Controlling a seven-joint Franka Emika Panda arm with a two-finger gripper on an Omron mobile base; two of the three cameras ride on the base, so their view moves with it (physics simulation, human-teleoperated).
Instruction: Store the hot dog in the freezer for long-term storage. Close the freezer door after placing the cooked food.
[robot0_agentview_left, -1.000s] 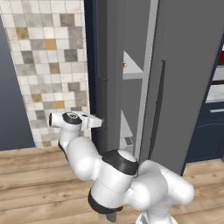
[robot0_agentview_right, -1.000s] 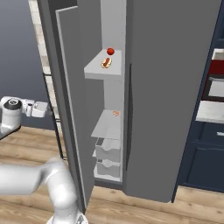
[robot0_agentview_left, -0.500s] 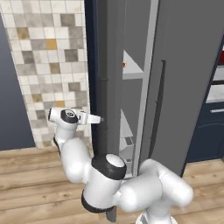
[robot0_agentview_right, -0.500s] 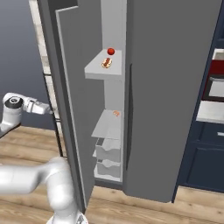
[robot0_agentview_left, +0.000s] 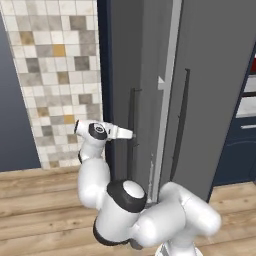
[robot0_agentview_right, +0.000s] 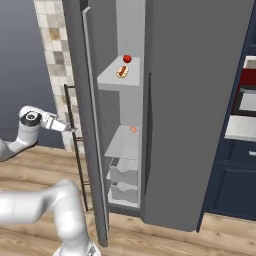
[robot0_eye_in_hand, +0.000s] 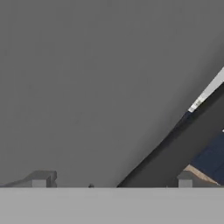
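Freezer door, a tall flat grey panel standing ajar, lies directly ahead of the empty, spread-fingered two-finger gripper pressing its outer face.

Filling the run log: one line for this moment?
hot dog: on freezer shelf | freezer door: partly open | hand: against door's outer face

Your three cameras all face the freezer.
Both base views look forward from behind the arm, sharing its door; your hand view sits nearly against that door.
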